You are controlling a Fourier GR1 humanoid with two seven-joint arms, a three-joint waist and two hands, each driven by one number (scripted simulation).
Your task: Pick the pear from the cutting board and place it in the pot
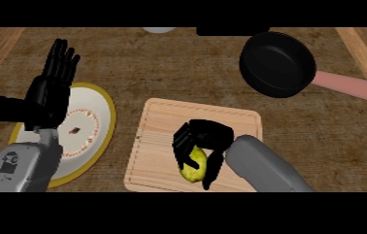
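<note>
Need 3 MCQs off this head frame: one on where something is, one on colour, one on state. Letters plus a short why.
1. Where does the pear lie?
A. on the cutting board
B. in the pot
C. on the plate

2. What colour is the pot's handle?
A. black
B. pink
C. yellow

3. What is the right hand doing?
A. resting open beside the pot
B. curled round the pear
C. pressing flat on the plate

Key:
1 A, the yellow pear sits at the near part of the wooden board, under the right hand.
2 B, a pink handle runs from the black pot toward the right edge.
3 B, the black fingers wrap over the pear on the board, while the left hand rests open, fingers up, over the plate at the left.
</note>
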